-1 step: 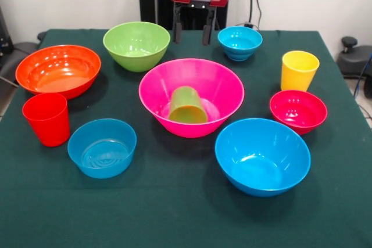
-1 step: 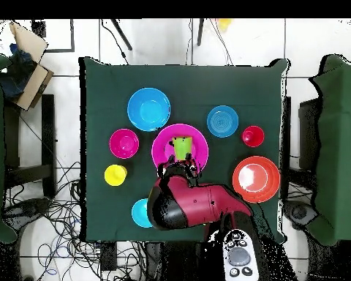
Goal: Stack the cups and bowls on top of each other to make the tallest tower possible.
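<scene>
The hand [image 1: 190, 34] is hanging above the far middle of the tabletop [image 1: 174, 213], its two dark fingers [image 1: 177, 32] standing apart and gripping nothing. It is hovering just behind the far rim of the pink bowl [image 1: 218, 88], which is sitting at the middle of the tabletop. A green cup [image 1: 187, 105] is lying tilted inside that bowl, its mouth facing the near side.

A lime green bowl [image 1: 136, 45] is standing just to one side of the hand at the far edge, and a small cyan bowl [image 1: 240, 42] is standing at the other side. An orange bowl [image 1: 58, 70] and a red cup [image 1: 46, 118] are sitting along the left edge in the front view, with a small translucent blue bowl [image 1: 102, 147] near them. A yellow cup [image 1: 299, 69] and a small magenta-red bowl [image 1: 297, 111] are resting toward the right edge, and a large blue bowl [image 1: 263, 155] is sitting near the front.
</scene>
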Robot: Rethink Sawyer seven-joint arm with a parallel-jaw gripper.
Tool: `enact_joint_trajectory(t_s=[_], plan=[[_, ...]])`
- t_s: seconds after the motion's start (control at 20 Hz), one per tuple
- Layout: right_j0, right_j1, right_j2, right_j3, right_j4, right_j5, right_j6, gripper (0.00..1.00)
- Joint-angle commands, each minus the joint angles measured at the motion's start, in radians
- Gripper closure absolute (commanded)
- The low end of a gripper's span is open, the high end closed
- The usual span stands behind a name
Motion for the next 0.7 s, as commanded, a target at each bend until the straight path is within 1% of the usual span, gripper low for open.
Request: enact_joint_trajectory(t_s=[0.05,0.3,0.6,0.7], plan=[[0.016,0.016,0.083,0.003,0.005,0.131,0.041,0.00],[0.022,0.022,0.085,-0.003,0.008,0.137,0.049,0.00],[0.079,0.006,0.047,0.001,0.024,0.151,0.080,0.00],[0.094,-0.006,0.044,-0.002,0.036,0.171,0.081,0.00]])
